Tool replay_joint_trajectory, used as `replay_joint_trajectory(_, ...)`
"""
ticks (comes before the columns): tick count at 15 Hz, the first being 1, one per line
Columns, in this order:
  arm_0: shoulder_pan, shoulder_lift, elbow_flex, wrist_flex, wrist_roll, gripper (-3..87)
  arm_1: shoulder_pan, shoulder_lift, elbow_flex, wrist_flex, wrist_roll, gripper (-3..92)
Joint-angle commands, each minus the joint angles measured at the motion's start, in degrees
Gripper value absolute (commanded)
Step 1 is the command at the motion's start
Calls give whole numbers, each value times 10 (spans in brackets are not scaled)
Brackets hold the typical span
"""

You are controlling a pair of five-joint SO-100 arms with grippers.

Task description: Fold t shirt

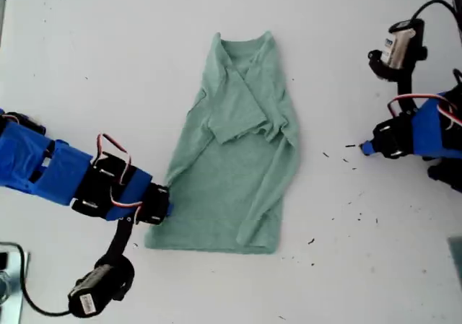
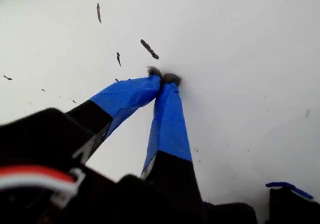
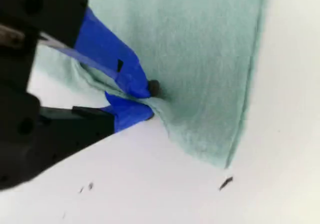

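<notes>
my second gripper (image 3: 147, 102) pinching t shirt (image 3: 200, 59) edge

Black arms wrapped in blue tape, red-white cables, both grippers' fingers (image 2: 167, 119) taped blue

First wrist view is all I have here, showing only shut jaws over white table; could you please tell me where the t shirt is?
Observer: No cloth is near your first gripper. In the exterior view it sits over bare table toward that view's right, apart from the t shirt, which lies in the middle.
Operator: Thank you. Is the other arm doing anything?
Observer: Yes. Your second gripper is shut on the t shirt's edge, near the hem corner at the exterior view's lower left.
Operator: And how far along is the fold?
Observer: The exterior view shows both sleeves folded inward over the chest, with the hem end not yet folded up.
</notes>
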Motion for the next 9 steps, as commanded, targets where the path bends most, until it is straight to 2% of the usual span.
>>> replay_joint_trajectory(1, -24, 181, 36, 111, -34, -2, -5, 13, -2, 5, 8, 10)
replay_joint_trajectory(3, -54, 270, 47, 178, -21, -2, -7, 25, 0, 10, 7, 10)
replay_joint_trajectory(5, -45, 215, -15, 168, -2, -2, -10, 26, 0, 11, 10, 10)
replay_joint_trajectory(7, -38, 49, -184, 166, 44, -2, -11, 28, -1, 12, 14, 10)
replay_joint_trajectory(9, -28, -185, -493, 188, 118, -2, -11, 30, -1, 13, 13, 10)
